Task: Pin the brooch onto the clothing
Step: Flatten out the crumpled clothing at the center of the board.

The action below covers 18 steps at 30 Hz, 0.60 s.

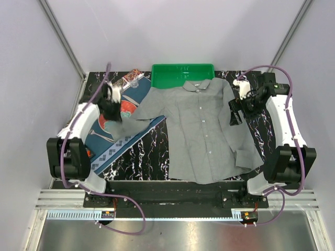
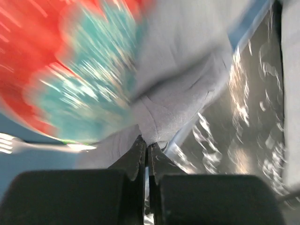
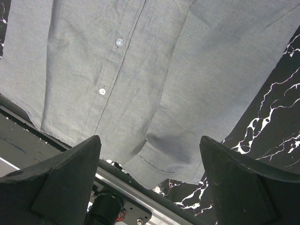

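Left gripper (image 2: pixel 145 149) jaws pressed together at grey shirt (image 2: pixel 187 75) sleeve, frame centre | right gripper (image 3: pixel 150 140) jaws wide above shirt hem | plate (image 2: pixel 56 70) upper left

A green tray (image 1: pixel 182 75) stands at the far edge of the black, white-veined surface (image 1: pixel 146 154). Just left of the tray lies a small patterned packet (image 1: pixel 131 77). Further left of the tray and nearer, a dark blue patterned placemat (image 1: pixel 112 146) lies askew, carrying a red-and-teal plate (image 1: pixel 127 110) and a pale, blurred fork (image 2: pixel 28 145)
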Available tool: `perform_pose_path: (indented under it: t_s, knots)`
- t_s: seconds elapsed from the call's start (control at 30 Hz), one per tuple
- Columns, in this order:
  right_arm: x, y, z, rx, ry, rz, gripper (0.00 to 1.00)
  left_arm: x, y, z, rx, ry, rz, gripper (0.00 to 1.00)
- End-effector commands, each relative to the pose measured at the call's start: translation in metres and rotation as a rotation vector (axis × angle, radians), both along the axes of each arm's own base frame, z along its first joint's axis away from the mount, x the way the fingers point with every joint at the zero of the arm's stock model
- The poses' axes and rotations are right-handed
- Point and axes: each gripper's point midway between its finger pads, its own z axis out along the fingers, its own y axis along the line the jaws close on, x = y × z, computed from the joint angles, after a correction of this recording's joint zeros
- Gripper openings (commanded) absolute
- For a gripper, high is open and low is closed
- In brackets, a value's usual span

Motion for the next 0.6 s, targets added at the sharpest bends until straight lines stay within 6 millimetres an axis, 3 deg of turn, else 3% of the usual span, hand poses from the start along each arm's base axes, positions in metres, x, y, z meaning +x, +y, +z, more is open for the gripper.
perform_pose_path:
  t_s: [0.0, 0.03, 0.07, 0.1, 0.13, 0.17, 0.2, 0.23, 0.27, 0.33, 0.37, 0.4, 0.5, 0.53, 0.57]
  knots:
    - [-0.003, 0.008, -0.006, 0.011, 0.026, 0.043, 0.91, 0.093, 0.081, 0.164, 0.582, -0.605, -0.206, 0.00]
    - [-0.010, 0.008, -0.018, 0.000, 0.062, 0.052, 0.90, 0.102, 0.085, 0.182, 0.694, -0.672, -0.264, 0.00]
    - [-0.014, 0.010, -0.026, -0.005, 0.083, 0.070, 0.89, 0.115, 0.094, 0.223, 0.820, -0.830, -0.254, 0.00]
    - [-0.017, 0.012, -0.032, -0.008, 0.100, 0.082, 0.88, 0.119, 0.106, 0.240, 0.997, -0.875, -0.361, 0.00]
    - [-0.023, 0.013, -0.042, -0.011, 0.132, 0.087, 0.88, 0.120, 0.111, 0.228, 1.078, -0.868, -0.417, 0.00]
    - [-0.026, 0.014, -0.046, -0.009, 0.151, 0.092, 0.87, 0.123, 0.115, 0.249, 1.226, -0.928, -0.484, 0.00]
    - [-0.028, 0.016, -0.049, -0.004, 0.162, 0.098, 0.86, 0.123, 0.123, 0.245, 1.289, -0.911, -0.503, 0.00]
    - [-0.032, 0.019, -0.053, 0.002, 0.177, 0.107, 0.86, 0.122, 0.129, 0.225, 1.320, -0.879, -0.542, 0.00]
    - [-0.033, 0.021, -0.055, 0.008, 0.192, 0.107, 0.85, 0.126, 0.136, 0.235, 1.373, -0.918, -0.512, 0.00]
    - [-0.038, 0.031, -0.058, 0.013, 0.214, 0.138, 0.84, 0.130, 0.162, 0.222, 1.420, -0.856, -0.503, 0.00]
    - [-0.039, 0.033, -0.060, 0.018, 0.221, 0.141, 0.85, 0.133, 0.173, 0.226, 1.436, -0.864, -0.461, 0.00]
    - [-0.040, 0.035, -0.060, 0.021, 0.226, 0.143, 0.85, 0.137, 0.195, 0.215, 1.443, -0.808, -0.428, 0.00]
    - [-0.040, 0.038, -0.064, 0.031, 0.237, 0.146, 0.85, 0.144, 0.222, 0.210, 1.491, -0.777, -0.351, 0.00]
    - [-0.041, 0.040, -0.066, 0.035, 0.241, 0.148, 0.85, 0.150, 0.225, 0.192, 1.484, -0.750, -0.361, 0.00]
    - [-0.041, 0.041, -0.068, 0.037, 0.253, 0.150, 0.84, 0.153, 0.227, 0.195, 1.497, -0.775, -0.327, 0.00]
